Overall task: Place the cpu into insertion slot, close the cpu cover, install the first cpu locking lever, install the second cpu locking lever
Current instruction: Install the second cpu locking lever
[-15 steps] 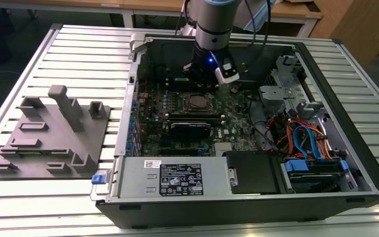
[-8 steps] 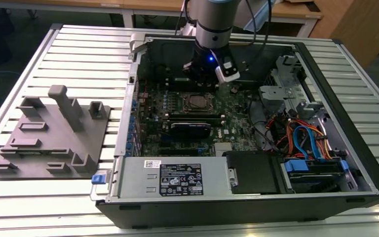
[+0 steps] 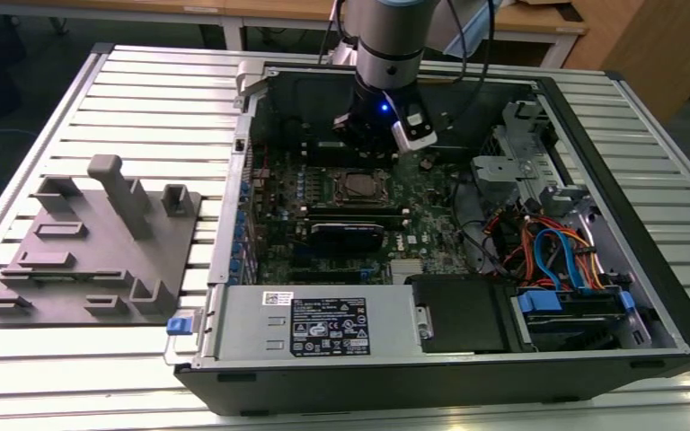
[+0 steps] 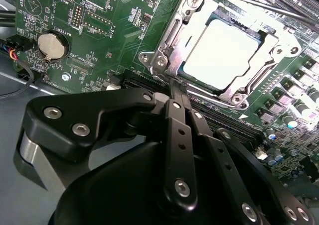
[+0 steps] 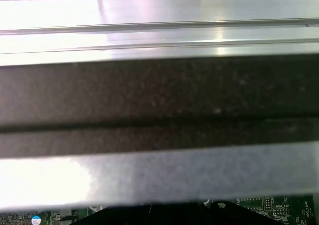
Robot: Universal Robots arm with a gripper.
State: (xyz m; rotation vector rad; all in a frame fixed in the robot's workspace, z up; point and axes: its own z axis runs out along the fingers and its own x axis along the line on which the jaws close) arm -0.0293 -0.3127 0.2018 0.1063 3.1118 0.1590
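So the small square silvery-grey cpu (image 4: 223,53) sits in the silver-rimmed square insertion slot (image 4: 172,46), with the thin silver metal cpu cover (image 4: 271,46) down around it. The black gripper (image 4: 178,88) has its fingers pinched together, tips right at the socket's edge.

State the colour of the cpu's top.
Silvery-grey, glaring near white; the cpu shows best in the second wrist view.
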